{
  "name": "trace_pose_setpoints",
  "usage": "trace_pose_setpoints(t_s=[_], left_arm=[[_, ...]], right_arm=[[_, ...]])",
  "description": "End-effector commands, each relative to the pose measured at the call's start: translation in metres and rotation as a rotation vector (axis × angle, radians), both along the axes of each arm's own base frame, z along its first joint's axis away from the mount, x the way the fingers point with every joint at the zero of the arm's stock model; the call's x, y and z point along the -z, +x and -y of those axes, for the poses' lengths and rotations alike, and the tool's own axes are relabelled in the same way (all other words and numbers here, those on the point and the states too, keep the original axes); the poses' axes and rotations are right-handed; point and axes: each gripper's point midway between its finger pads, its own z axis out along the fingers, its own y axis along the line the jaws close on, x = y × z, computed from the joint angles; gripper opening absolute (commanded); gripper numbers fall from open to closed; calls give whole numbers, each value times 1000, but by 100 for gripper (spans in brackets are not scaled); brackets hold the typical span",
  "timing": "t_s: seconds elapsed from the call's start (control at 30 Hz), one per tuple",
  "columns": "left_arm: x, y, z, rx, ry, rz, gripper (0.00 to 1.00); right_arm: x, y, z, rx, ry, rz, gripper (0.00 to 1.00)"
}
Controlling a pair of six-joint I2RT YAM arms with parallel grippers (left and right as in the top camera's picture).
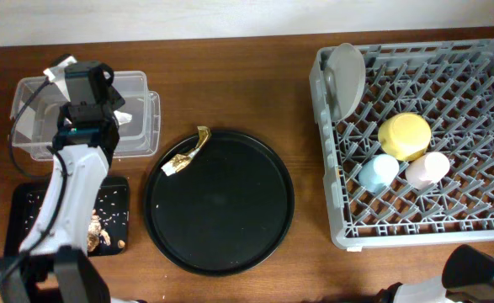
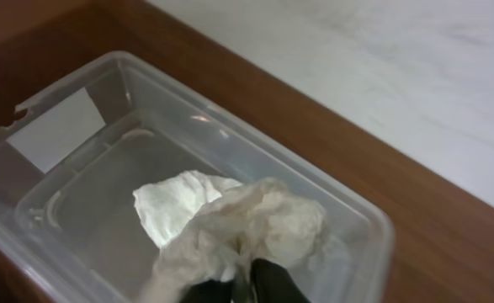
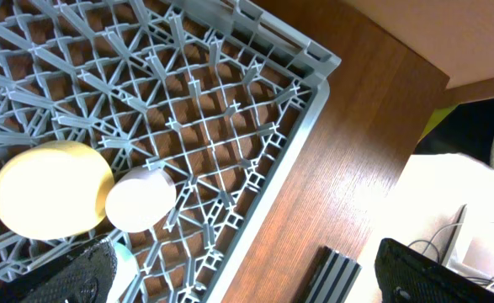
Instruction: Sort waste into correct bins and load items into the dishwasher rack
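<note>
My left gripper (image 2: pixel 245 290) hangs over the clear tub (image 2: pixel 373 219), shut on a crumpled white napkin (image 2: pixel 230 223); the overhead view places it (image 1: pixel 103 114) above the tub (image 1: pixel 28 84) at the back left. A gold-brown wrapper (image 1: pixel 188 153) lies on the round black tray's far edge. Crumbly food scraps (image 1: pixel 103 223) sit in the shallow black tray (image 1: pixel 28 202). The dishwasher rack (image 1: pixel 331 168) holds a grey plate (image 1: pixel 347 76) on edge, a yellow bowl (image 1: pixel 404 135), a light-blue cup (image 1: pixel 379 171) and a pink cup (image 1: pixel 427 170). My right gripper (image 3: pixel 255 278) is open and empty beside the rack's corner (image 3: pixel 289 160).
The large round black tray (image 1: pixel 230 210) fills the table's middle. A ribbed metal bar (image 3: pixel 335 273) lies on the wood just off the rack's corner, near the table edge. Seen from the right wrist, the bowl (image 3: pixel 49 189) and pink cup (image 3: pixel 140 199) are upside down.
</note>
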Motion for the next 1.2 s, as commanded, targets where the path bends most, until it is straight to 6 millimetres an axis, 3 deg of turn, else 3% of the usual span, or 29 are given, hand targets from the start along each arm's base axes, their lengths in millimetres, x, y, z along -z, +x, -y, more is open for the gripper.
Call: trace_pose_setpoints(t_s=[0.0,0.07,0.2,0.27,0.4,0.5,0.67,0.73,0.8,0.9,1.0,1.17], left_arm=[[18,10,-19,-18,-9,-13,20],[22,10,-28,-37,-9,-13,31],[22,10,-33,-45,-11,-9,92],[23,11,-31,-36,-17,-10,99],[26,16,-17,37,-69,-4,99],[28,17,8,157,-160,-18,99],[13,-4,84,513,-394,-45,98],[7,-19,117,701,-423,-67,92],[17,-37,151,853,-395,-145,89],[35,-57,180,983,-290,-256,82],[55,-69,188,939,-138,-391,82],[63,-78,197,919,-29,-463,82]], right_arm=[[2,-2,3,19,-8,-13,99],[2,-2,3,19,-8,-13,99],[2,-2,3,19,-8,-13,99],[2,-2,3,19,-8,-13,99],[2,-2,3,19,-8,-13,99],[2,-2,3,19,-8,-13,99],[2,-2,3,19,-8,-13,99],[2,-2,3,19,-8,-13,99],[2,-2,3,19,-8,-13,99],[2,-2,3,19,-8,-13,99],[2,-2,3,19,-8,-13,99],[2,-2,3,19,-8,-13,99]])
